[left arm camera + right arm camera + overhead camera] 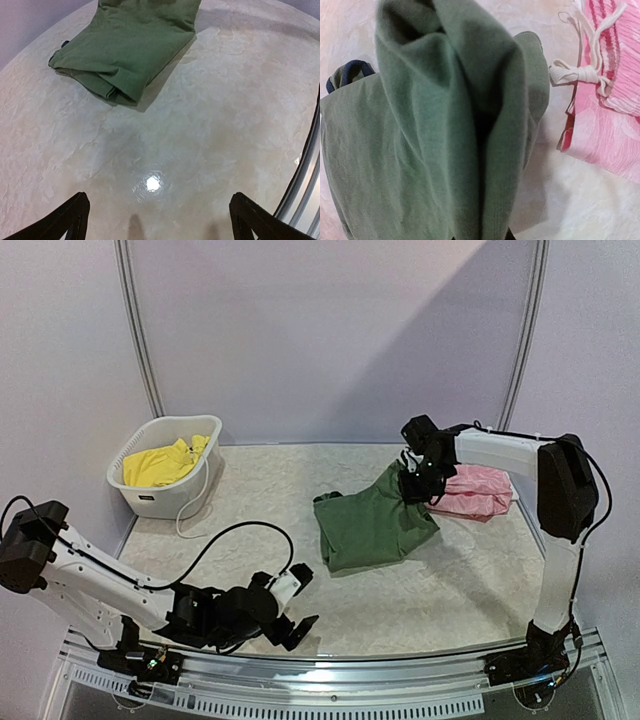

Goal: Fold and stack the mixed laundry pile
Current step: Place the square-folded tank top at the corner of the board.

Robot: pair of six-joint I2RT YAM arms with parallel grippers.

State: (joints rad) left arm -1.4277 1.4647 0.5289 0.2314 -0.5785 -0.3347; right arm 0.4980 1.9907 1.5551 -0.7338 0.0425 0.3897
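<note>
Right tool (420, 480) is clenched on a bunched edge of the olive-green tank top (370, 525), holding that far edge raised. The rest of the top lies at the middle of the counter (260, 480), just beside the pink garment (478, 492). Left tool (300, 600) hangs released, jaws wide, low near the counter's front edge and well apart from the top.

The pinch gathers several layers, so one could slide out and let the fold drop crooked. Nothing pins the lower hem, so a sideways pull may drag the whole top instead of folding it. The raised cloth also hangs close to the pink garment's white drawstring (575, 75), and a sweep that way could snag it or shove the pink piece.

The top looks like soft, matte knit, doubled over, with a rolled fold along one near corner and dark blue trim (347, 70) at an opening; no graphic shows. The pink garment is crinkled and folded flat. Yellow shorts (160, 465) sit crumpled in the white basket (150, 502) at far left, not yet folded.
</note>
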